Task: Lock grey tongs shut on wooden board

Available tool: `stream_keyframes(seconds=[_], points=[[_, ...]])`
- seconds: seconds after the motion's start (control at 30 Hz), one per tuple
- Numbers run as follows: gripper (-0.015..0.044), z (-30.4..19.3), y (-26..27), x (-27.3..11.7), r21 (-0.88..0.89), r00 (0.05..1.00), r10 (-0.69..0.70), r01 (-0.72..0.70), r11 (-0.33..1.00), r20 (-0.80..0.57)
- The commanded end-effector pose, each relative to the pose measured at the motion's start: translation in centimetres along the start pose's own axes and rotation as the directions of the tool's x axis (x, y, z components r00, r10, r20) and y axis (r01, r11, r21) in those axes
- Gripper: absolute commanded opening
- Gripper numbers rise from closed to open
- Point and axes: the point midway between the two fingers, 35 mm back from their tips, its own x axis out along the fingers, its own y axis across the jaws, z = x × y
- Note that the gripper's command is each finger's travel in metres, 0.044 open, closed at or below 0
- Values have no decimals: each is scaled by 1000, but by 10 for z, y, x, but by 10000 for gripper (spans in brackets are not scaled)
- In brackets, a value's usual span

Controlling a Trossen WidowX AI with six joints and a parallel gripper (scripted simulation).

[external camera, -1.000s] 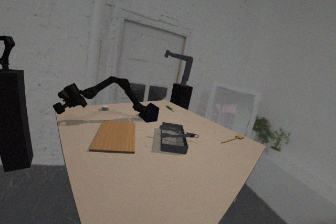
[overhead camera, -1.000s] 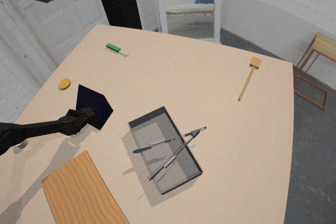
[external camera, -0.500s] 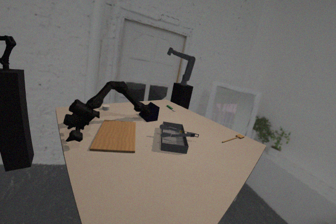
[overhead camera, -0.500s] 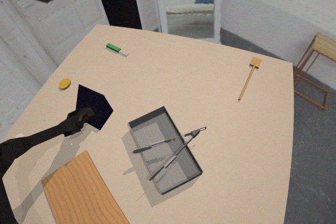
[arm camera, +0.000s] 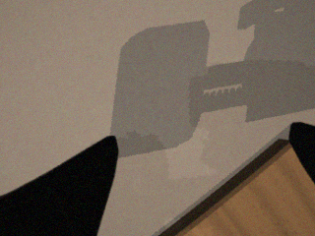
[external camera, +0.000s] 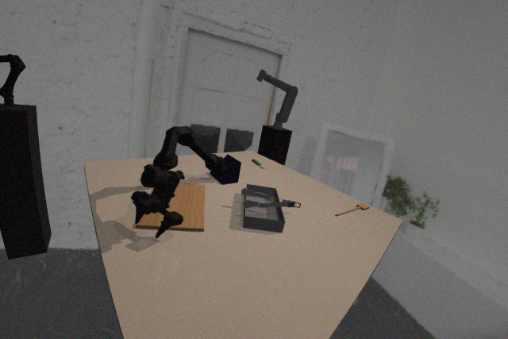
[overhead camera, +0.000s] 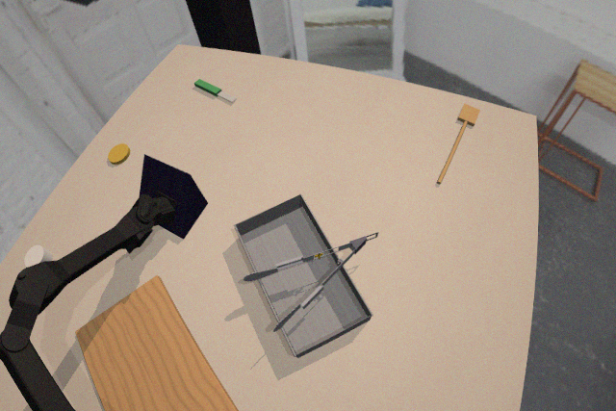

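Observation:
The grey tongs (overhead camera: 358,244) (external camera: 291,204) lie open in a V across the roasting tin (overhead camera: 270,216) (external camera: 262,223). Their hinge end overhangs the tin's right wall, and their tips reach the left wall, in the top view. The wooden board (overhead camera: 149,346) (external camera: 190,204) (arm camera: 266,197) lies flat left of the tin, with nothing on it in the parts that show. My gripper (external camera: 147,230) (arm camera: 202,137) is open and empty, pointing down above the board's near edge, well left of the tongs. It is outside the top view, and it hides part of the board in the exterior view.
My arm's dark base (overhead camera: 173,197) (external camera: 232,169) stands behind the board and tin. A green-handled tool (overhead camera: 207,87) (external camera: 256,161), a yellow disc (overhead camera: 118,153) and a white cylinder (overhead camera: 36,255) lie farther back. An orange spatula (overhead camera: 468,115) (external camera: 363,206) lies right of the tin.

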Motion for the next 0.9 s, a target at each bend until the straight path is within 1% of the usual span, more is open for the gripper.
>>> stream_keyframes(seconds=[0.0, 0.1, 0.2, 0.3, 0.43, 0.57, 0.67, 0.8, 0.87], points=[[440, -11, 58, -20, -163, 993, 116, -120, 979, -32], [440, -29, 107, -42, -309, 976, 202, -216, 926, -79], [440, -52, 151, -68, -447, 953, 272, -304, 841, -137], [440, -79, 191, -97, -587, 925, 323, -376, 717, -199], [440, -114, 232, -135, -713, 896, 359, -431, 553, -263], [440, -163, 265, -183, -827, 872, 363, -451, 336, -328], [440, -193, 279, -211, -878, 857, 354, -451, 162, -375], [440, -221, 286, -236, -901, 852, 327, -434, 7, -409], [440, -242, 289, -253, -904, 856, 293, -412, -112, -426]])
